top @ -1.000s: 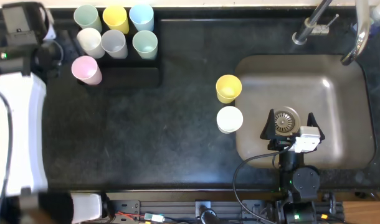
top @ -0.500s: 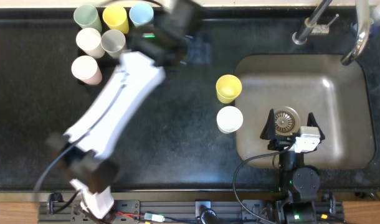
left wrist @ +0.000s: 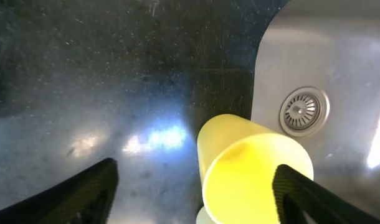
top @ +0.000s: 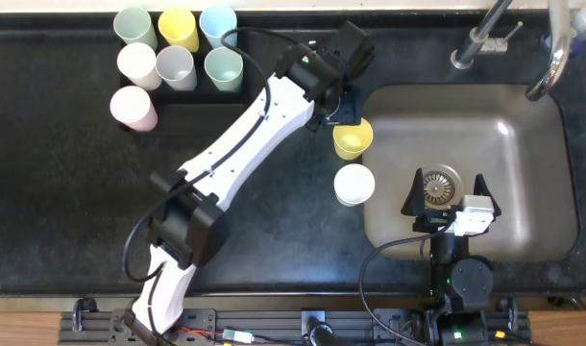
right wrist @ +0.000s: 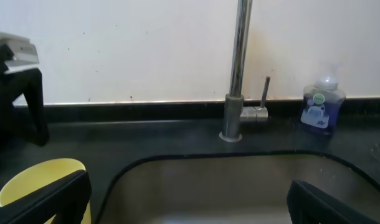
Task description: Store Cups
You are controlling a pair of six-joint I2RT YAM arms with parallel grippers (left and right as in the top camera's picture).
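Standing on worktop [top: 62, 211]: nine cups [top: 175, 67]

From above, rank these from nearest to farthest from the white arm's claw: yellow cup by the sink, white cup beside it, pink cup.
1. yellow cup by the sink, right at the left gripper.
2. white cup by the sink, just past it.
3. pink cup, far left.

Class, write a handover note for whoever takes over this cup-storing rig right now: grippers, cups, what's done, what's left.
Left gripper: open, lined up on the yellow cup beside the sink, not closed on it.
Right gripper: open, over the sink.
White cup stands next to the yellow one.
Seven cups grouped at the back left of the counter.
To do: grasp and store the yellow cup, then the white.
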